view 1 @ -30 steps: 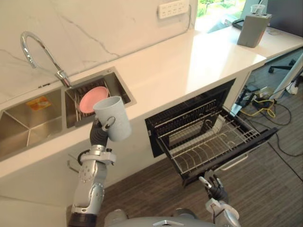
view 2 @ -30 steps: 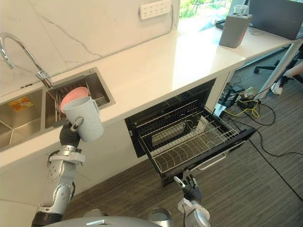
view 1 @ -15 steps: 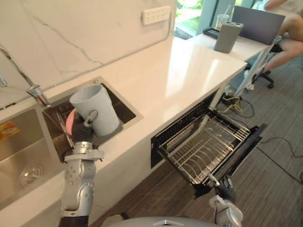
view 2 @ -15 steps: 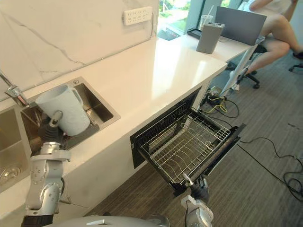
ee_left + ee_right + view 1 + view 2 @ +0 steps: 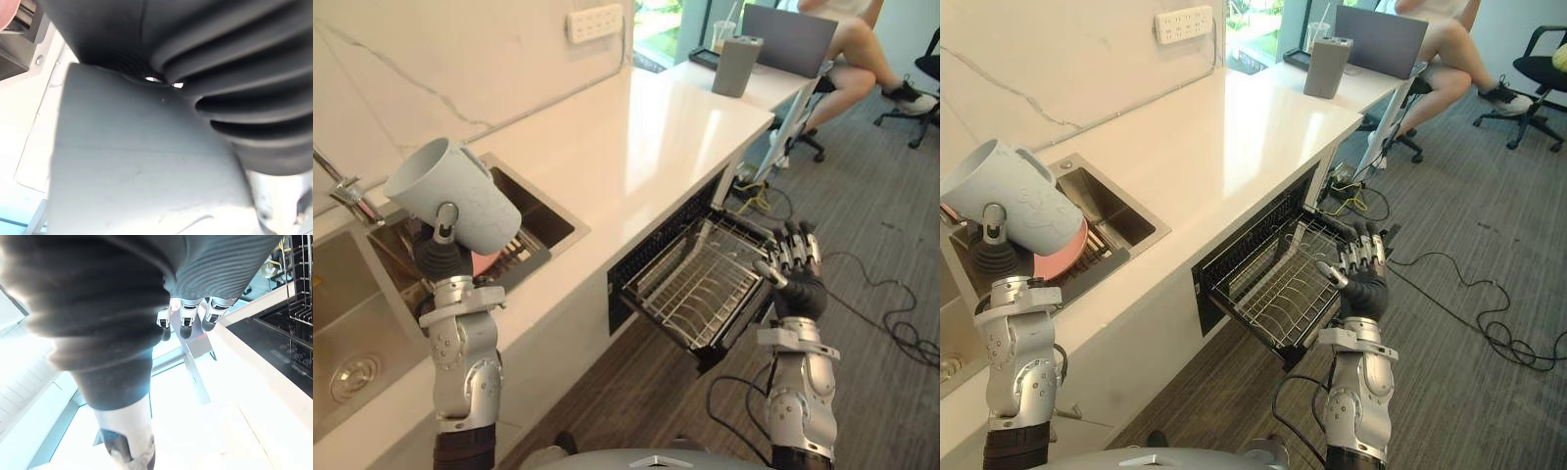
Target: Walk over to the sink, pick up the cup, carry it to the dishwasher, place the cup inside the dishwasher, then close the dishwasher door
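Note:
A pale blue-grey cup (image 5: 456,195) is tilted on its side in the air above the sink's (image 5: 538,208) near edge. My left hand (image 5: 440,251) is shut on it from below, thumb against its wall. The cup's grey side (image 5: 137,166) lies against the hand's dark cover in the left wrist view. The dishwasher (image 5: 658,257) under the counter is open, its door down and its wire rack (image 5: 700,284) pulled out. My right hand (image 5: 796,276) is raised beside the rack's outer end, open, fingers (image 5: 183,319) straight and holding nothing.
A pink plate (image 5: 1063,258) lies in the sink, with a tap (image 5: 342,186) beside it. A grey box (image 5: 737,65) and a laptop (image 5: 786,37) stand on the far counter, where a person (image 5: 847,44) sits. Cables (image 5: 891,328) trail over the floor.
The camera has swung round. My right hand has risen from low down to the rack's height. The cup in my left hand has tipped further over.

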